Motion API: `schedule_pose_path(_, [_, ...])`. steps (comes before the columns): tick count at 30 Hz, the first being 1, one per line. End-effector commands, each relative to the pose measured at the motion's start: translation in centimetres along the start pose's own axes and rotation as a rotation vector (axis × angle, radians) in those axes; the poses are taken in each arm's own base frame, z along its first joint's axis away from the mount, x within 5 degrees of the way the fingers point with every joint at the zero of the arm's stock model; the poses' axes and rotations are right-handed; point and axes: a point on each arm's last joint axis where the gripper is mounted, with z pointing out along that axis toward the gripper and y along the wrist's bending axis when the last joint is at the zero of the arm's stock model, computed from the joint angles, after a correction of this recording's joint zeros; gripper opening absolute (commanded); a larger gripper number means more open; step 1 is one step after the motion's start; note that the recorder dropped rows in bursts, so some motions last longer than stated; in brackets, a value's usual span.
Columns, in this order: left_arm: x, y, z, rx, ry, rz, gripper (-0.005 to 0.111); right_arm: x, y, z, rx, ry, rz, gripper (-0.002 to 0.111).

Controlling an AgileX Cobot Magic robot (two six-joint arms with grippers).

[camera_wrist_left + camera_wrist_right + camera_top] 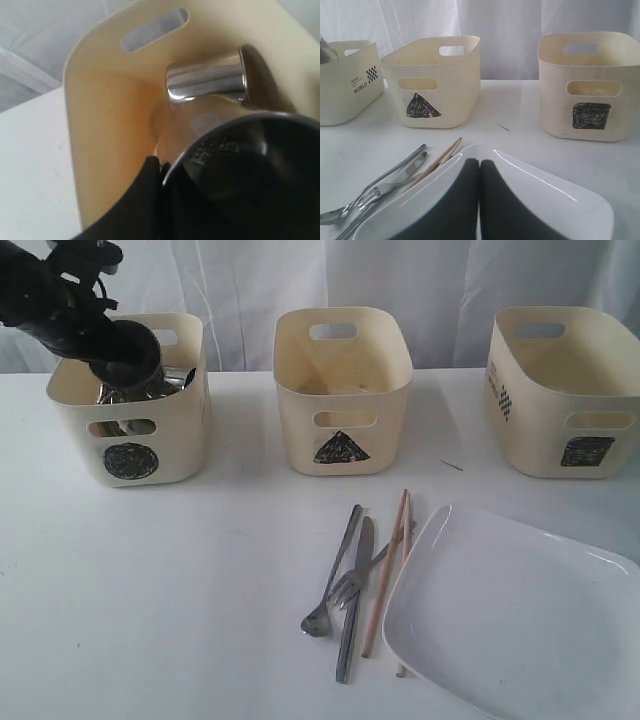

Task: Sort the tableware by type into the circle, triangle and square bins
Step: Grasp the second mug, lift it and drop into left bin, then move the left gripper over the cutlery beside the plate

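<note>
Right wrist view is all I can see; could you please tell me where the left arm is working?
Observer: The left gripper is down inside the circle bin, leftmost in the exterior view.
Operator: Thank you. Is it carrying anything?
Observer: Its jaws appear closed on the rim of a steel mug, seen close up in the left wrist view.
Operator: Is anything else in that bin?
Observer: Yes, a second steel mug lies on its side inside.

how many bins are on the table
3. The circle bin stands at the left, the triangle bin in the middle and the square bin at the right, in a row along the back. None seems hidden.
</note>
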Motion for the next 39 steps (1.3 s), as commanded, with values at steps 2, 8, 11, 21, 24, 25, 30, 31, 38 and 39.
schedule_pose_path(2, [0.3,0.2,-0.1,0.000,0.054,0.017,0.016,0.1,0.0,0.0,0.003,-0.005,-0.004,0.000])
schedule_pose_path(8, [0.2,-0.1,-1.5,0.074,0.086,-0.052,0.036,0.1,0.0,0.0,0.003,-0.005,-0.004,0.000])
schedule_pose_path(11, [-0.7,-0.6,-3.5,0.151,0.058,-0.041,0.036,0.1,0.0,0.0,0.003,-0.005,-0.004,0.000])
schedule_pose_path(21, [-2.9,-6.6,-11.3,0.435,-0.019,0.180,0.036,0.1,0.0,0.0,0.003,-0.005,-0.004,0.000])
schedule_pose_path(24, [-2.9,-9.4,-12.3,0.504,-0.006,0.235,0.036,0.1,0.0,0.0,0.003,-0.005,-0.004,0.000])
schedule_pose_path(25, [-2.8,-10.1,-12.2,0.521,0.006,0.251,0.036,0.1,0.0,0.0,0.003,-0.005,-0.004,0.000])
schedule_pose_path(30, [-1.8,-13.8,-11.7,0.597,0.076,0.323,0.039,0.1,0.0,0.0,0.003,-0.005,-0.004,0.000])
schedule_pose_path(31, [-1.6,-14.2,-11.4,0.604,0.092,0.329,0.042,0.1,0.0,0.0,0.003,-0.005,-0.004,0.000])
schedule_pose_path(38, [0.1,-17.7,-8.8,0.692,0.202,0.319,0.052,0.1,0.0,0.0,0.003,-0.005,-0.004,0.000])
schedule_pose_path(39, [0.3,-18.1,-8.5,0.703,0.216,0.316,0.052,0.1,0.0,0.0,0.003,-0.005,-0.004,0.000])
